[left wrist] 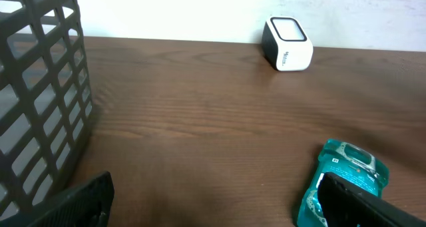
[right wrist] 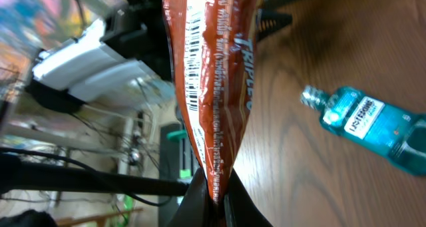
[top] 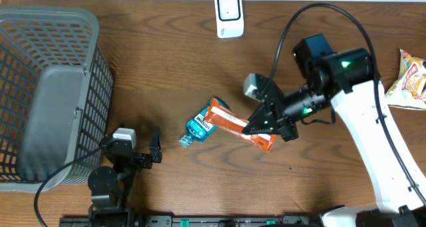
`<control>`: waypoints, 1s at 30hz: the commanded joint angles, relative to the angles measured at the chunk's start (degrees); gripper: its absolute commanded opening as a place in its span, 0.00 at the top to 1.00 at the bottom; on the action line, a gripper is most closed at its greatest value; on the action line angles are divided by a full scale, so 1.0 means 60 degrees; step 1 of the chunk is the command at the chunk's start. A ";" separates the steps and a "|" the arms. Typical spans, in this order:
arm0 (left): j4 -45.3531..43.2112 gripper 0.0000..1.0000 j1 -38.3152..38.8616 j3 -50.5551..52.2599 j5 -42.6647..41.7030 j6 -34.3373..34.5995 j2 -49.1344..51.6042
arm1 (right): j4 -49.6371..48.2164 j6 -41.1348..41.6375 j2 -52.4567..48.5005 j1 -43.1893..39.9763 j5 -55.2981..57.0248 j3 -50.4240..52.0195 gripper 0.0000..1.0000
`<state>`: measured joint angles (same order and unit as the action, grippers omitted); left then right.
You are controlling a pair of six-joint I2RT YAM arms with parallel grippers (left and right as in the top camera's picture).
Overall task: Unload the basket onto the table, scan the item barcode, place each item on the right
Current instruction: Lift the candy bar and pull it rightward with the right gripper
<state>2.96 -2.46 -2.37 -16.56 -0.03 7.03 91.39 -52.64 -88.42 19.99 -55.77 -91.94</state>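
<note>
Above table point(top: 166, 67), right end effector point(top: 258, 128) pinching packet point(top: 229, 120)

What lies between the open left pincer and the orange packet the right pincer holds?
A teal mouthwash bottle lies between the left pincer and the orange packet; the overhead view shows it.

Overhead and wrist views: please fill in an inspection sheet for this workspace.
Surface: brown wooden table.
Job's things: orange snack packet held up, barcode showing in the right wrist view; white scanner at the far edge.
Clutter: blue mouthwash bottle lying by the packet; grey mesh basket at left; snack bag at right edge.
Grippers: right tool shut on the packet's middle; left tool open, empty.
Cables: black cable looping over the right arm; another beside the left arm.
Surroundings: white wall behind the table.
</note>
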 commanded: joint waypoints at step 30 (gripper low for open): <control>0.0131 0.02 0.0004 0.0259 -0.0055 -0.0058 -0.0015 | -0.0484 0.4506 0.1326 0.2510 0.2065 0.0586 0.99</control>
<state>2.96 -2.46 -2.37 -16.56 -0.03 7.03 89.93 -31.81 -81.54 34.70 -42.48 -88.64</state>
